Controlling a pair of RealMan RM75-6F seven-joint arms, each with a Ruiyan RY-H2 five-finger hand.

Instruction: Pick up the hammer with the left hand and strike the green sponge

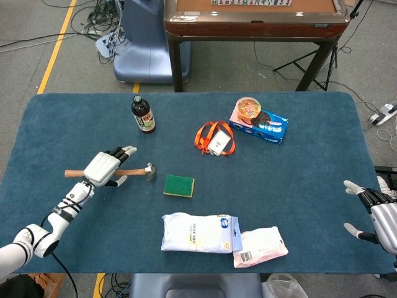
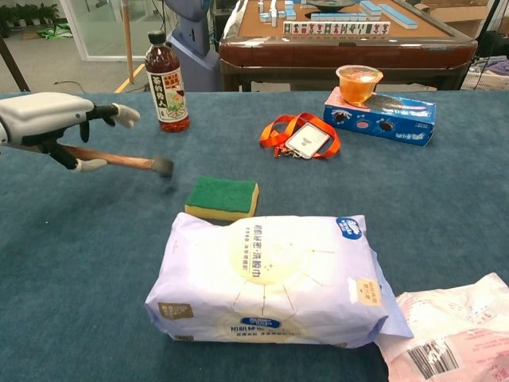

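My left hand (image 2: 44,119) runs off the left edge in the chest view, and it covers the middle of the hammer (image 1: 133,172) handle. The hammer's head is motion-blurred there. My right hand (image 1: 378,214) is clipped by the head view's right edge. The pink packet (image 2: 453,334) is cut off at the near right corner.

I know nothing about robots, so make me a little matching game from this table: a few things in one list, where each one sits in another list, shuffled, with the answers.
Things
1. hammer
2. green sponge
3. brown bottle
4. cup

Places
A. on top of the blue box
B. standing upright toward the table's far side
C. under the left hand
D. flat on the cloth, beyond the white wipes pack

Pairs: 1-C, 2-D, 3-B, 4-A
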